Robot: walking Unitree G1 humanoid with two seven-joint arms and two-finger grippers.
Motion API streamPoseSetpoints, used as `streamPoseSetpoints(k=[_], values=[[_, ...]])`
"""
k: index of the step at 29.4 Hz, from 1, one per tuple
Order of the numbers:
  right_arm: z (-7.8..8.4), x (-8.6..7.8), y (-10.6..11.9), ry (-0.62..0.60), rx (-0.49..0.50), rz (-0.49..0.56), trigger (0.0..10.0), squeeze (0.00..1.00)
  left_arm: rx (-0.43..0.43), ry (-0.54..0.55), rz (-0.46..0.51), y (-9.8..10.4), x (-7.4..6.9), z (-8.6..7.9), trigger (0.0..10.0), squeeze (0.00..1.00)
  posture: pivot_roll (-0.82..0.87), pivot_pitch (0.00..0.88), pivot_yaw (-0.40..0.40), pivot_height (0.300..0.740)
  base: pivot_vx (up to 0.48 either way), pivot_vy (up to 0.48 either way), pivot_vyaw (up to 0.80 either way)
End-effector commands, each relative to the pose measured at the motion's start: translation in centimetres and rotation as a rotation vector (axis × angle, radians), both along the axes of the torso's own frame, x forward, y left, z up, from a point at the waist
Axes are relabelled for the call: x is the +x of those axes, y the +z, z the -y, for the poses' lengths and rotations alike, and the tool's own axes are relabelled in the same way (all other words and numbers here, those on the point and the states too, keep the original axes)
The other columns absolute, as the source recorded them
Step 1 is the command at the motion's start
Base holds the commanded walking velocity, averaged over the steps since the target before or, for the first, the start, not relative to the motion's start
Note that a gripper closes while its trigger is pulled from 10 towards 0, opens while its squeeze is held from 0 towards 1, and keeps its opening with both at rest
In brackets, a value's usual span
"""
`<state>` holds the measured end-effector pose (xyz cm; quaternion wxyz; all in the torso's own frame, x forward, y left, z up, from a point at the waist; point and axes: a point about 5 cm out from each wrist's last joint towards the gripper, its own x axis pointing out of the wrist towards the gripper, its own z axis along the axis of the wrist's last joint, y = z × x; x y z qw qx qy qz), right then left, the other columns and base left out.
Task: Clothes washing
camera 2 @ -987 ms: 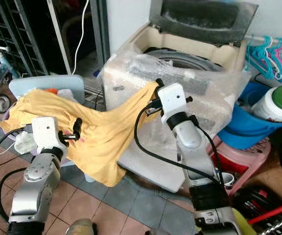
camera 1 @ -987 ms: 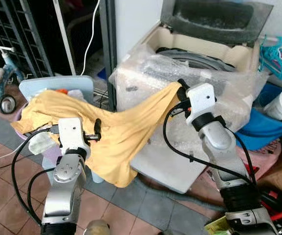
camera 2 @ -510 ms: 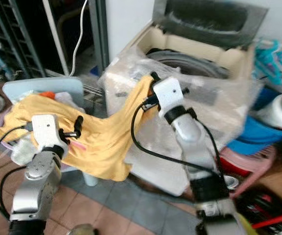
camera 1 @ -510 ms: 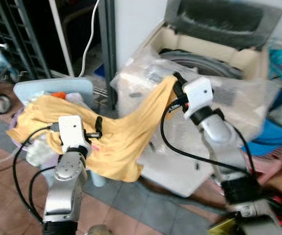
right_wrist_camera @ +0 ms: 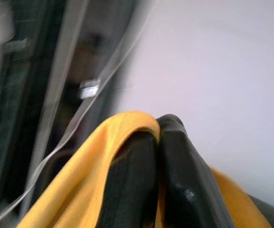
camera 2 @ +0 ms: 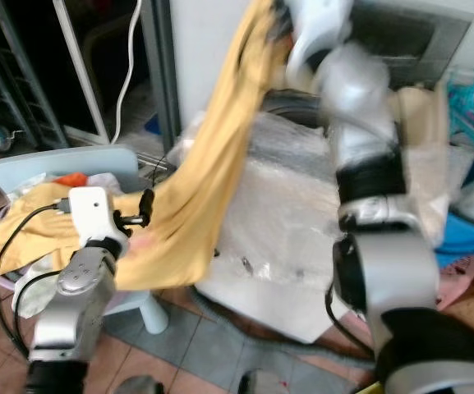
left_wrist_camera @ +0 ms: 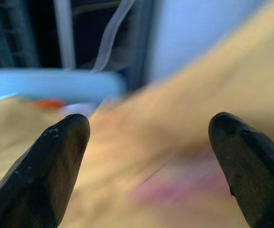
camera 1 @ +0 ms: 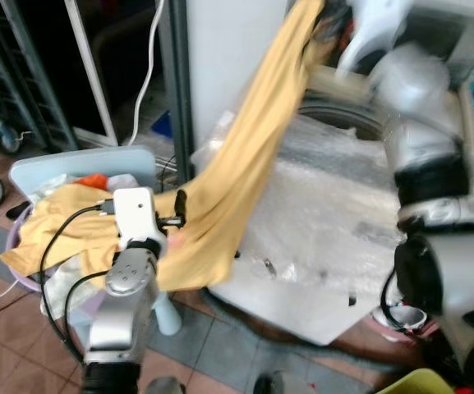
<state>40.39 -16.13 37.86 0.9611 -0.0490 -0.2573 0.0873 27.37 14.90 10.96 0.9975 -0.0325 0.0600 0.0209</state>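
The right gripper (right_wrist_camera: 158, 156), fingers clamped on a yellow cloth (camera 1: 245, 164), holds it high to clear the washing machine (camera 1: 335, 238) rim; the left gripper (left_wrist_camera: 148, 156) hovers with fingers apart.

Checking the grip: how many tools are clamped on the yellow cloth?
1. The right tool, raised high, pinches the yellow cloth; the left tool is open beside it.

tiled floor (camera 1: 6, 361), blue stool (camera 1: 80, 160) w/ yellow cloth (camera 1: 56, 222)
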Motion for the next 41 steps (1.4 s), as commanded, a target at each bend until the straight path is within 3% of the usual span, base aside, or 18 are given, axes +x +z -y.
streamPoseSetpoints(k=[1, 2, 3, 4, 5, 9, 11, 12, 15, 18, 21, 22, 28, 36, 38, 39, 41], values=[[5.1, 0.0, 0.8, -0.193, 0.187, -0.026, 10.0, 0.0, -0.002, -0.004, 0.004, 0.2, -0.1, 0.4, 10.0, 0.0, 0.0, 0.0, -0.064, 0.74, 0.0, 0.0, 0.0], [7.6, -0.6, 1.6, -0.327, 0.216, 0.002, 10.0, 0.0, 0.0, -0.001, 0.001, 0.1, -0.2, 0.3, 10.0, 0.0, 0.0, 0.0, -0.066, 0.74, 0.0, 0.0, 0.0], [7.6, -0.6, 1.6, -0.327, 0.216, 0.002, 10.0, 0.0, 0.0, -0.001, 0.001, 0.1, -0.2, 0.3, 10.0, 0.0, 0.0, 0.0, -0.066, 0.74, 0.0, 0.0, 0.0], [9.5, -1.2, 2.0, -0.426, 0.221, 0.033, 10.0, 0.0, 0.003, 0.004, -0.002, 0.0, -0.3, 0.2, 10.0, 0.0, 0.0, 0.0, -0.068, 0.74, 0.0, 0.0, 0.0], [10.4, -1.4, 1.9, -0.459, 0.238, 0.034, 10.0, 0.0, 0.007, 0.01, -0.006, -0.1, -0.3, 0.1, 10.0, 0.0, 0.0, 0.0, -0.068, 0.74, 0.0, 0.0, 0.0], [11.3, -1.3, -0.1, -0.507, 0.208, -0.026, 10.0, 0.0, 0.014, 0.027, -0.017, -0.3, -0.3, 0.0, 10.0, 0.0, -0.01, 0.0, -0.066, 0.74, 0.0, 0.0, 0.0], [11.3, -0.8, -3.8, -0.532, 0.158, -0.141, 10.0, 0.0, 0.013, 0.018, -0.017, -0.2, -0.3, 0.3, 10.0, 0.0, -0.01, 0.0, -0.06, 0.74, 0.0, 0.0, 0.0], [11.3, -0.8, -3.8, -0.532, 0.158, -0.141, 10.0, 0.0, 0.013, 0.018, -0.017, -0.2, -0.3, 0.3, 10.0, 0.0, -0.01, 0.0, -0.06, 0.74, 0.0, 0.0, 0.0], [9.2, 0.2, -11.8, -0.449, 0.086, -0.446, 10.0, 0.0, 0.012, -0.011, -0.025, -0.2, -0.3, 0.5, 10.0, 0.0, -0.02, 0.0, -0.045, 0.74, 0.0, 0.0, 0.0], [7.0, 0.3, -14.8, -0.35, 0.089, -0.546, 10.0, 0.0, 0.019, -0.016, -0.031, -0.3, -0.3, 0.4, 10.0, 0.0, -0.01, 0.0, -0.042, 0.74, 0.0, 0.0, 0.0], [6.0, 0.3, -15.7, -0.292, 0.065, -0.562, 10.0, 0.0, 0.026, -0.018, -0.035, -0.3, -0.3, 0.3, 10.0, 0.0, -0.01, 0.0, -0.043, 0.74, 0.0, 0.0, 0.0], [5.0, 0.2, -16.2, -0.247, 0.044, -0.551, 10.0, 0.0, 0.03, -0.02, -0.037, -0.3, -0.3, 0.2, 10.0, 0.0, -0.01, 0.0, -0.043, 0.74, 0.0, 0.0, 0.0], [3.4, -0.5, -17.2, -0.209, 0.019, -0.539, 10.0, 0.0, 0.02, -0.032, -0.011, 0.0, -0.4, 0.3, 10.0, 0.0, -0.01, 0.0, -0.046, 0.74, 0.097, 0.0, 0.0], [3.2, -0.6, -16.6, -0.185, 0.047, -0.528, 10.0, 0.0, 0.016, -0.035, -0.001, 0.2, -0.3, 0.2, 10.0, 0.0, -0.01, 0.0, -0.051, 0.74, 0.383, 0.0, 0.0], [3.0, -0.7, -16.5, -0.172, 0.008, -0.525, 10.0, 0.0, 0.016, -0.03, -0.002, 0.2, -0.2, 0.1, 10.0, 0.0, -0.01, 0.0, -0.053, 0.74, 0.39, 0.0, 0.0], [2.6, -0.8, -16.8, -0.146, -0.102, -0.529, 10.0, 0.0, 0.015, -0.028, -0.003, 0.1, -0.3, 0.0, 10.0, 0.0, -0.01, 0.0, -0.055, 0.74, 0.36, 0.0, 0.0], [2.3, -1.1, -18.1, -0.114, -0.208, -0.588, 10.0, 0.0, 0.01, -0.028, -0.008, 0.0, -0.4, 0.1, 10.0, 0.0, -0.01, 0.0, -0.056, 0.74, 0.247, 0.0, 0.0]])
